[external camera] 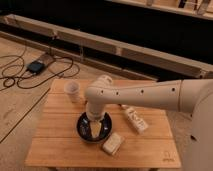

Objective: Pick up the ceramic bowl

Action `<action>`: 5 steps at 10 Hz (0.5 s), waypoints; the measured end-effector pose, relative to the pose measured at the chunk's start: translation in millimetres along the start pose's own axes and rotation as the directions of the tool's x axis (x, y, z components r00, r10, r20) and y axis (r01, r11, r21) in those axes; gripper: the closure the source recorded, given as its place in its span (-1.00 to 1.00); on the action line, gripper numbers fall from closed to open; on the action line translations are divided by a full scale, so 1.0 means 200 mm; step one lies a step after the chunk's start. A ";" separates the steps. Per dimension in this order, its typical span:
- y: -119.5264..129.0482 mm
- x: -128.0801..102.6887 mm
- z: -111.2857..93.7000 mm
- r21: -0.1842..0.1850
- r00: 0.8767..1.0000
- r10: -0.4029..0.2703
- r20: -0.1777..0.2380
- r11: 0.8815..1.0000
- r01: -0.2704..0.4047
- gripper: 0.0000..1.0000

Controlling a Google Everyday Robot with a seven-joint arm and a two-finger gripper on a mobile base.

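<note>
Now | gripper (95, 128) hangs over ceramic bowl (81, 131), probably to pinch its wall | whether gripping: cannot tell

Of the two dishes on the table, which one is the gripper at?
The dark ceramic bowl: the gripper hangs over it; the whitish cup stands apart.

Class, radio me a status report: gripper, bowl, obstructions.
Gripper over ceramic bowl. It sits on table, unlifted. Pale block close by rim; cup apart.
</note>
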 end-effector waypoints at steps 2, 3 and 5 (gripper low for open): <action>0.00 0.00 0.00 0.000 1.000 0.000 0.000 1.000 0.000 -0.49; 0.00 0.00 0.00 0.000 1.000 0.000 0.000 1.000 0.000 -0.49; 0.00 0.00 0.00 0.000 1.000 0.000 0.000 1.000 0.000 -0.49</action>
